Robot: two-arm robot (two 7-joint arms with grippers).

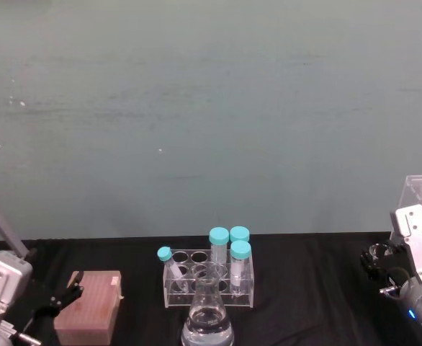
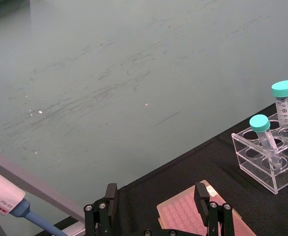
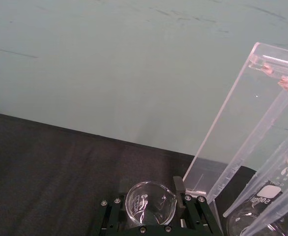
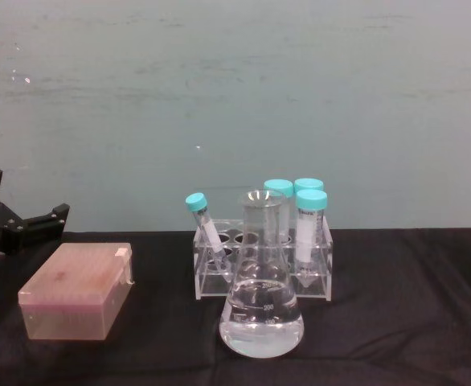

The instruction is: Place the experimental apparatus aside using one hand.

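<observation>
1. Lower left of the head view: the left pincer [image 2: 156,199] hangs idle, its fingers well apart, over the pink tip box [image 4: 79,289]. I leave it there, since this job is for one arm.
2. Lower left of the left wrist view: a pipette [image 2: 4,204] carries a printed label, but I cannot read it with any confidence.
3. Centre of the chest view: the tube rack [image 2: 262,162] with teal-capped tubes and the water-filled flask [image 4: 261,318] stand on the black tabletop [image 1: 304,288]. The tubes and the flask show graduation marks; a figure on the flask looks like "200".
4. Right edge of the head view: the right pincer [image 3: 152,191] sits around the small beaker [image 3: 146,209]. I cannot tell whether it is clamped on the glass or merely bracketing it.
5. My judgement: the step in hand is parking this beaker at the right. I would keep it level, seat its base before letting go, and back out away from the neighbours.
6. Just beside it rise the tall acrylic rack [image 3: 232,142], which looks easy to tip, and the big flask [image 3: 269,206], marked what looks like "500".
</observation>
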